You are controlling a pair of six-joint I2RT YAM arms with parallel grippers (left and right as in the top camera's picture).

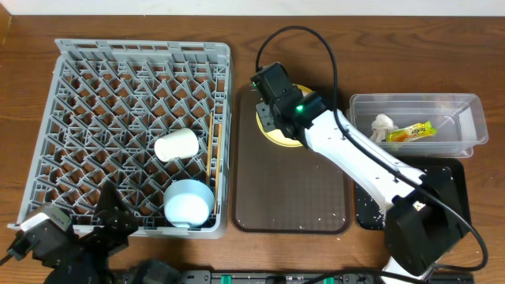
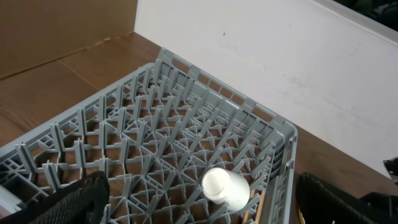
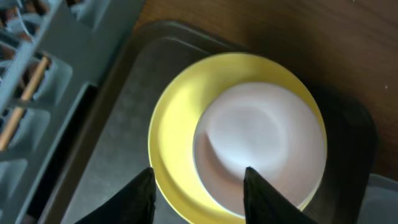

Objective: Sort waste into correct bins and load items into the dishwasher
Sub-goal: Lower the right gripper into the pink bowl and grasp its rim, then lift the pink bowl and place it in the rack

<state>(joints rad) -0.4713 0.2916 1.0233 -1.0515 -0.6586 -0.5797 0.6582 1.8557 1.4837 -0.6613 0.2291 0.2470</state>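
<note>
1. The pinkish-white small bowl [image 3: 261,134] is seen seated on the round yellow plate [image 3: 171,143], on the large brown serving tray [image 1: 292,189];
2. the right gripper [image 3: 199,171] is held spread over the plate's rim, nothing pinched;
3. the left gripper [image 2: 202,180] is held wide apart at the grey plastic dish rack's [image 1: 118,79] near edge.

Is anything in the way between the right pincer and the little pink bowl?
No, nothing I can see. The right pincer is open right over the little pink bowl, which sits on the yellow plate.
</note>
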